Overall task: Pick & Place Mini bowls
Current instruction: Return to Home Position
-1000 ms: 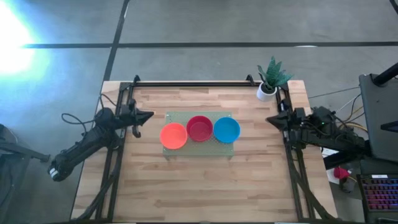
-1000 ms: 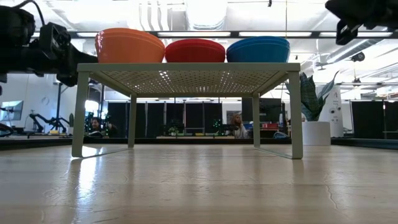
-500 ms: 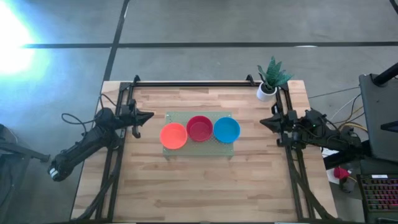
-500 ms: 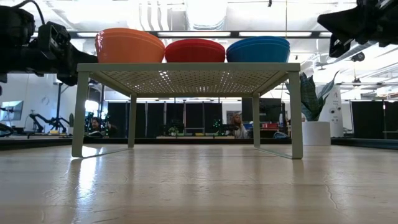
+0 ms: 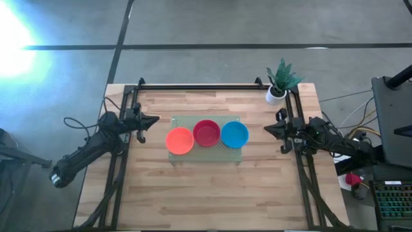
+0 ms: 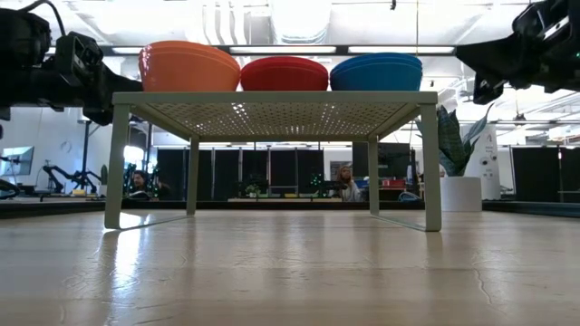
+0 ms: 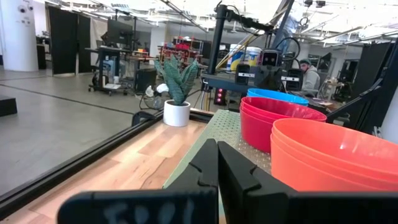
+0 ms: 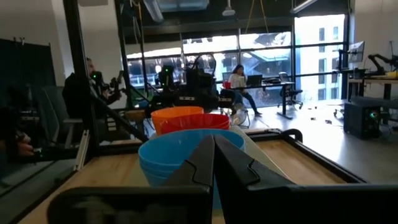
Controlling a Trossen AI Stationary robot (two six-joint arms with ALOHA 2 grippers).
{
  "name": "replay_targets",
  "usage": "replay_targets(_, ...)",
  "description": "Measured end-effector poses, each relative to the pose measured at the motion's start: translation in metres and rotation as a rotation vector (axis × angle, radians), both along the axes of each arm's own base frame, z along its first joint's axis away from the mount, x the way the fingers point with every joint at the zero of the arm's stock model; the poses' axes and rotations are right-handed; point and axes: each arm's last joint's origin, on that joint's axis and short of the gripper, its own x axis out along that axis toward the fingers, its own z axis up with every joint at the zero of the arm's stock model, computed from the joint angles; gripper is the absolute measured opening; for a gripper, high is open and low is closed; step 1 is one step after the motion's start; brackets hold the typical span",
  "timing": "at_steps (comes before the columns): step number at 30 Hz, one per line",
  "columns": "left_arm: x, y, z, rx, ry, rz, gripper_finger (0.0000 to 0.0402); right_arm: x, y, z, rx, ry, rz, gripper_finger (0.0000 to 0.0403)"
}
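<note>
Step in hand: home both arms. All bowls sit on the shelf: orange stack at its L end, red stack mid, blue stack at its R end.

L gripper is off the shelf's L end, near the orange stack but not touching. Fingers pressed together, nothing held. R gripper is off the shelf's R end, apart from the blue stack, also closed and empty.

To do it well (my judgement):
- Fold the R arm back away from the shelf; tip is about level w/ the bowl rims, so don't swing it toward the blue stack.
- Mind the plant pot beyond the shelf's R end.
- L arm looks parked; leave it alone.

Vs 1 s ago: R gripper has come nearer the shelf's R end and lower in the low view. L arm and bowls unchanged.
</note>
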Motion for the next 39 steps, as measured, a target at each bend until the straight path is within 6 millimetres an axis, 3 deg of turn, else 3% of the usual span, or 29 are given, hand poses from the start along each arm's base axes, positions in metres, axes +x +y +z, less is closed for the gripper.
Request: replay_targets(39,-0.0003,0.0016,-0.0004,-0.012,0.000,0.053,0.0000,0.0013,-0.0003,-0.0081,-0.012,0.084,-0.006,0.0008)
